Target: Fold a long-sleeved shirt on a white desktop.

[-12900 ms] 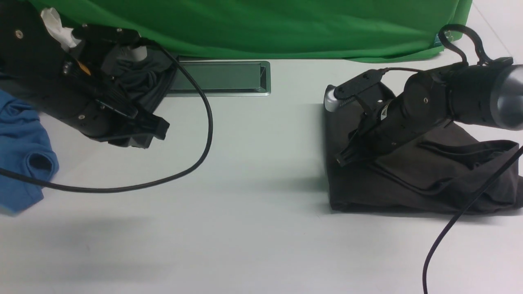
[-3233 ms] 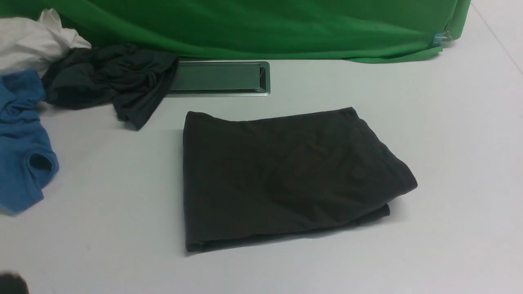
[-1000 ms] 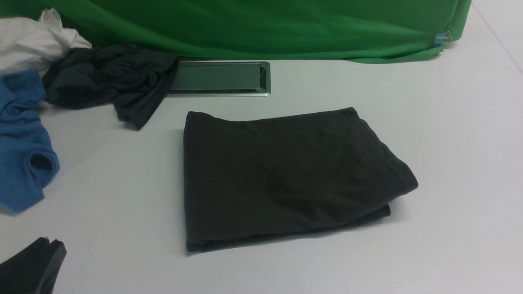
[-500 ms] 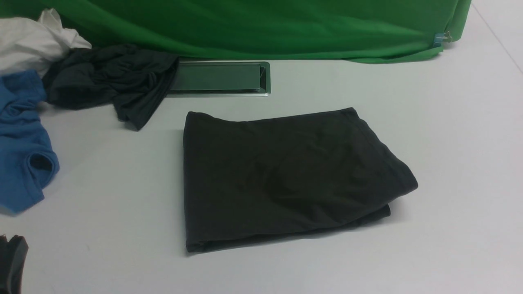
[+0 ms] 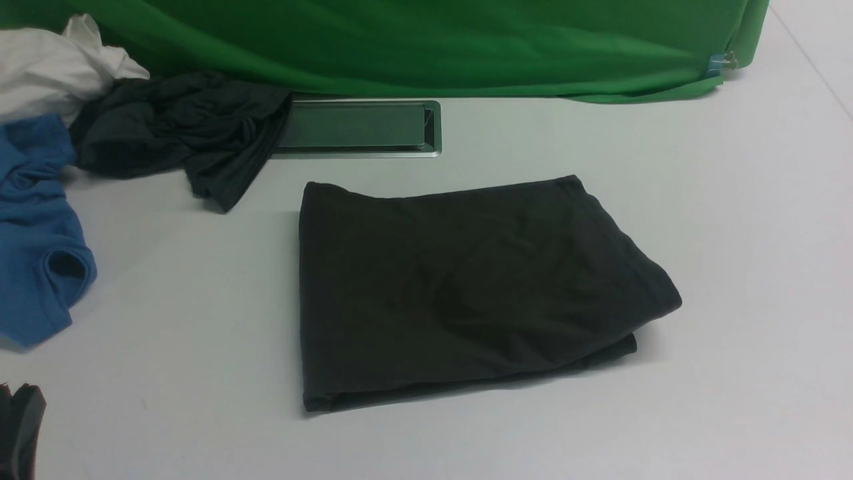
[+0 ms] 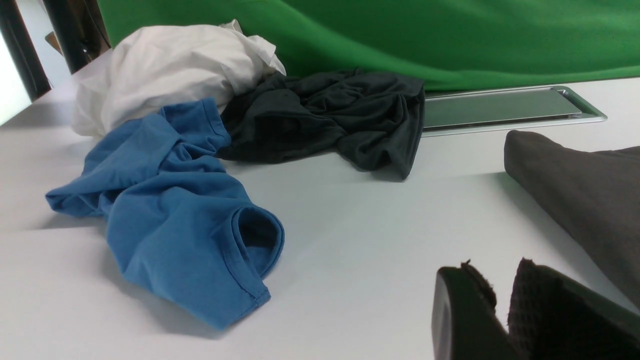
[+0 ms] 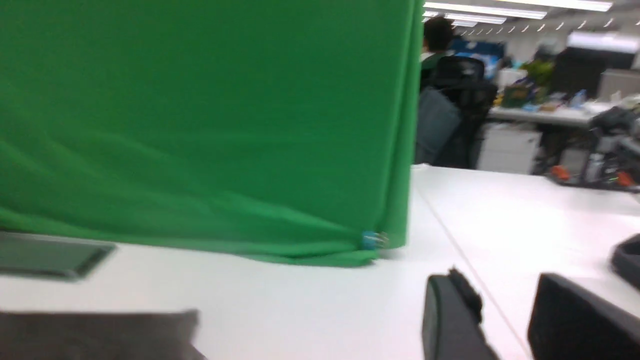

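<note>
Long-sleeved shirt [image 5: 466, 287] folded into a rectangle, flat at centre of white desktop [image 5: 733, 233], near side of silver hatch [image 5: 356, 127]. Left gripper [image 6: 502, 312] at near left, jaws slightly parted, empty. Right gripper [image 7: 505, 320] parted, empty, far right of shirt.

The long-sleeved shirt [image 5: 466, 287] lies folded on the white desktop [image 5: 733, 233], well apart from the blue shirt [image 5: 36, 253].
</note>
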Controlling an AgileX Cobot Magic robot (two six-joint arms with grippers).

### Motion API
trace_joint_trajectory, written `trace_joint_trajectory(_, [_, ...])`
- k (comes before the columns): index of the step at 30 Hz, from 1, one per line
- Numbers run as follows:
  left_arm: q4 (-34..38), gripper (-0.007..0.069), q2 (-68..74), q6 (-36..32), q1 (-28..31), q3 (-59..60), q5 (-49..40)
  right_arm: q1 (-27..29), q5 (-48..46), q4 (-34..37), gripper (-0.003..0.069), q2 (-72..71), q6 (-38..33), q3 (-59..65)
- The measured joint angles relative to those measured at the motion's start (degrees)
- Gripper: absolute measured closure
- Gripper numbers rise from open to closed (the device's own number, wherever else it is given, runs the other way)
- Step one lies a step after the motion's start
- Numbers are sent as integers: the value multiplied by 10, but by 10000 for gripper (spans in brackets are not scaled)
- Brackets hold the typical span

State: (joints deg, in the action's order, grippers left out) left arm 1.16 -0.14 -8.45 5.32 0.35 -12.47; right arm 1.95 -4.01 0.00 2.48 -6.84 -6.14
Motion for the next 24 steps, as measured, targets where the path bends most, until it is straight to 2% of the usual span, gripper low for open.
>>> trace_joint_trajectory(3, [0, 460, 0, 0, 0, 0, -1, 12, 9, 0, 424, -21, -7, 55])
trace_joint_trajectory(6, [0, 457, 0, 0, 0, 0, -1, 15, -72, 0, 421, -24, -10, 64])
trace_joint_trajectory(8, [0, 456, 0, 0, 0, 0, 0, 15, -95, 0, 421, -25, -11, 67])
trace_joint_trajectory(24, [-2, 448, 0, 0, 0, 0, 0, 15, -98, 0, 419, -26, 3, 67])
